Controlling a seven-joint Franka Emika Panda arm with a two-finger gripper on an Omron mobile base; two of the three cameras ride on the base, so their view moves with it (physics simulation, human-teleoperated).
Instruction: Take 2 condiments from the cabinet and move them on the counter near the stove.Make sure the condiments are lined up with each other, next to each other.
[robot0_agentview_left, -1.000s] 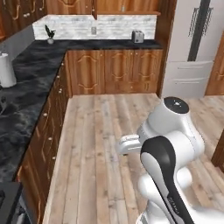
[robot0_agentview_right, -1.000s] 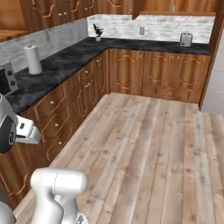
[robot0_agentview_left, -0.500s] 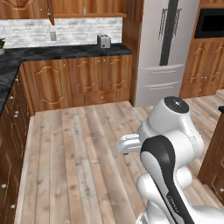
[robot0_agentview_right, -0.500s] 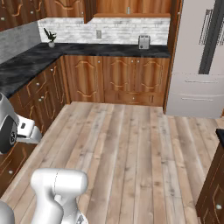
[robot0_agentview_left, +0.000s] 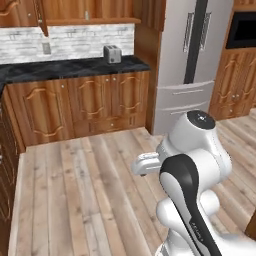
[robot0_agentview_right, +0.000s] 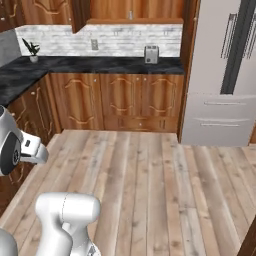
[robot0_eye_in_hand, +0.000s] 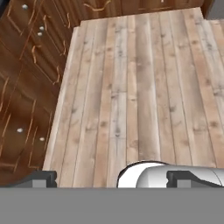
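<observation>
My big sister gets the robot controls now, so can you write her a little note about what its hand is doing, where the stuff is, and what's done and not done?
Gripper: open, holding nothing, pointing down at the plank floor.
Things: a small condiment bottle is in the open wall cabinet; no stove is visible right now. The black counter runs along the back wall, with a silver toaster and a small plant on it. Wooden wall cabinets hang above it; the fridge stands to the right.
Done: nothing that can be seen; no condiment is in hand or set out.
Left: go to the cabinet holding the condiments, take two, line them up side by side by the stove.
</observation>
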